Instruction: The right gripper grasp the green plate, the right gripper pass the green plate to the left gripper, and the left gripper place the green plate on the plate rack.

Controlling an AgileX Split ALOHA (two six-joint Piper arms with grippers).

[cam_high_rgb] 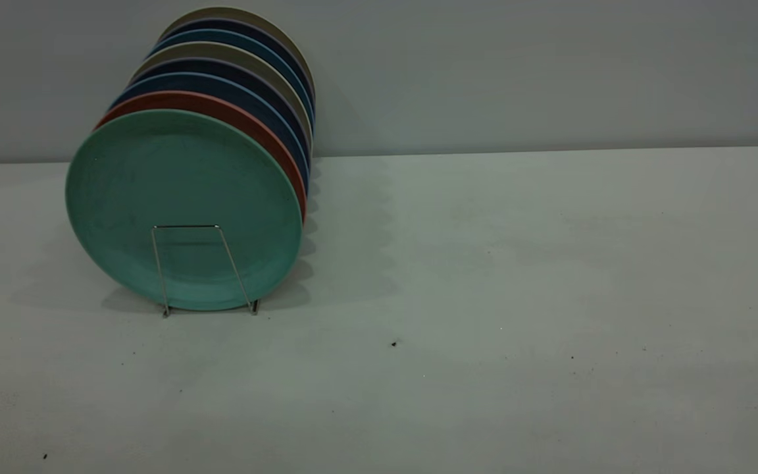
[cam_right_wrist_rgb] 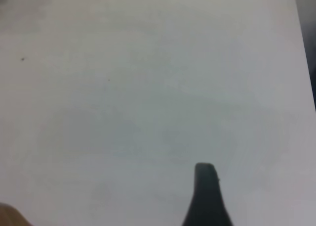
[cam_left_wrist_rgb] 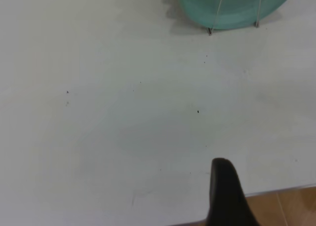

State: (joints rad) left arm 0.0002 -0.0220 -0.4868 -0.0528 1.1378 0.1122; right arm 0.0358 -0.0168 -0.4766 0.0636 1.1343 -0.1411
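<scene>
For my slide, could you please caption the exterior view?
Green plate upright at the front of the filled plate rack on the table.

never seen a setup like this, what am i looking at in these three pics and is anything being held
These are three cameras on a two-arm robot at a white table. The wide picture is from an outside camera facing the table; neither arm shows in it. The other two are from cameras on each arm's wrist, looking down at the table.

In the left wrist picture, the dark shape at the edge is part of the left end effector. The similar shape in the right wrist picture is part of the right end effector. Neither holds anything in view.

On the table stands a wire plate rack full of upright plates. The green plate is in front, a reddish plate behind it, then dark blue and beige ones.
</scene>
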